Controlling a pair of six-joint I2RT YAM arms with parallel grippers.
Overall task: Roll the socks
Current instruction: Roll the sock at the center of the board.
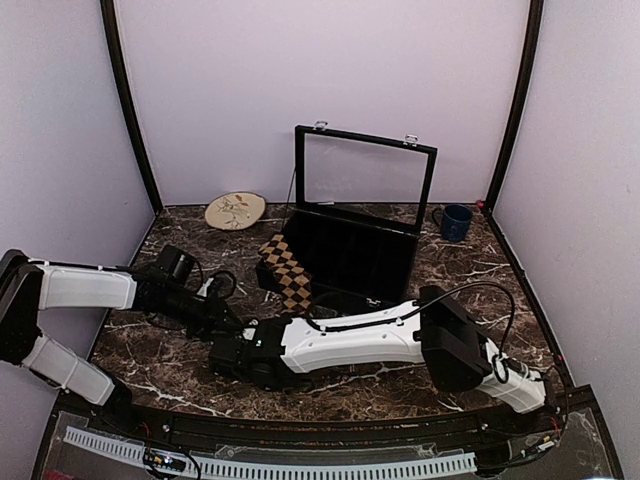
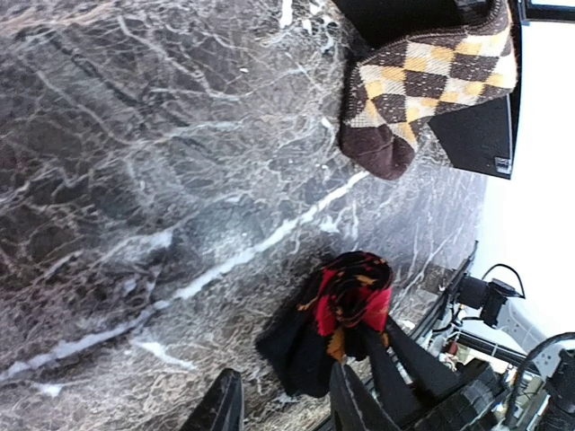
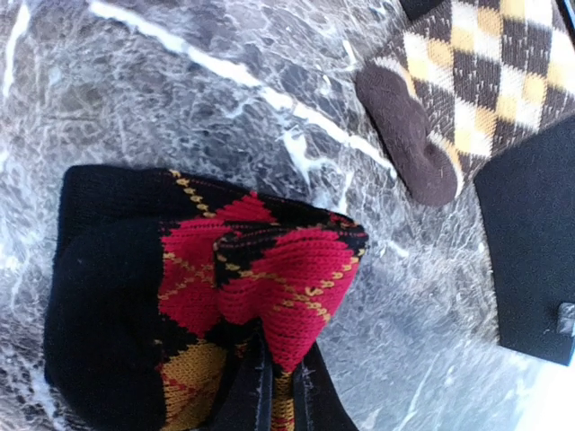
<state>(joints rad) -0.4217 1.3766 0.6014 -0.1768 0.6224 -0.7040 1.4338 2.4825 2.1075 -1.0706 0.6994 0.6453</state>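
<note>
Tabletop (image 1: 480, 290) from above, you see the tan sock (image 1: 285, 270) mid-frame against the black case (image 1: 350, 255), left wrist view, your left gripper (image 2: 283, 409) partly open at bottom edge, red sock (image 2: 346, 314) lower centre, right wrist view, your right gripper (image 3: 280, 400) clamped on that sock's red fold, bottom centre.

The right gripper (image 3: 274, 382) pinches a fold of the bunched red sock (image 3: 278, 269); the tan sock (image 3: 467, 81) lies apart, draped over the black case's edge.
</note>
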